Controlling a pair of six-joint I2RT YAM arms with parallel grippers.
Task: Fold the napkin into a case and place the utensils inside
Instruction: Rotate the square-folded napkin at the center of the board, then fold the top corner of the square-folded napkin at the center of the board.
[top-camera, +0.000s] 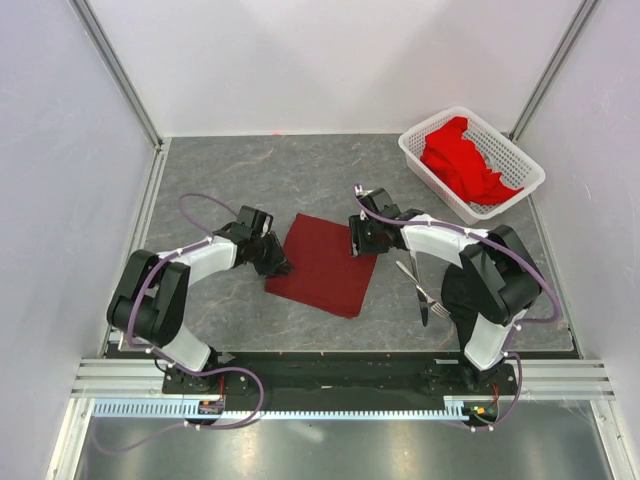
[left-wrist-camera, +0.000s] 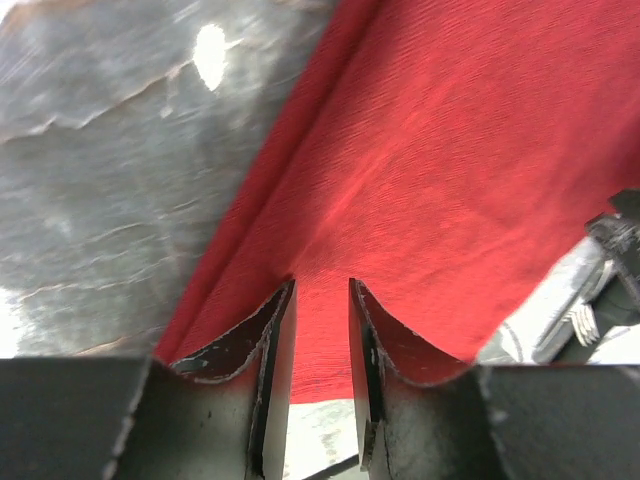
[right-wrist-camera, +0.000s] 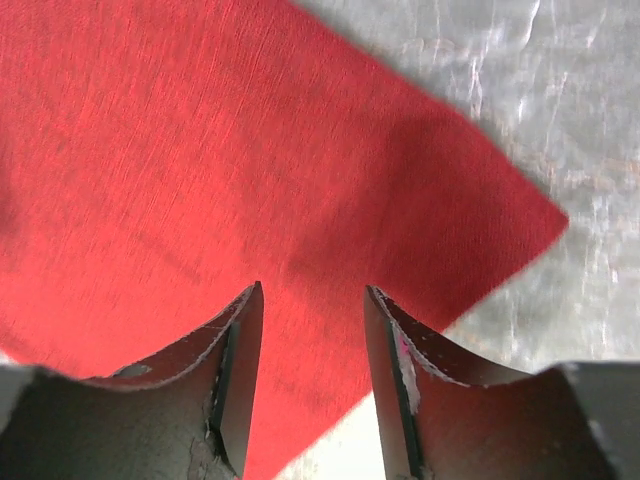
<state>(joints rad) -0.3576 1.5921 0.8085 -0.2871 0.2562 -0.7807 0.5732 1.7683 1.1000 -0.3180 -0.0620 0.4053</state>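
The maroon napkin (top-camera: 325, 268) lies flat and unfolded at the centre of the grey tabletop (top-camera: 230, 180). The left end effector (top-camera: 275, 262) sits low over its left edge, jaws a narrow gap apart with cloth showing between them, nothing gripped. The right end effector (top-camera: 357, 240) hovers over the upper right corner, jaws half open and empty. The utensils (top-camera: 422, 290) lie right of the napkin, beneath the right arm. In the upper right of the frame, a white basket (top-camera: 432, 185) holds bright red cloths (top-camera: 460, 160).

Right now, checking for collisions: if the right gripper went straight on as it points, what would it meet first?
Likely the napkin, flat just ahead of the spread fingers of the right gripper; the gap is unclear.
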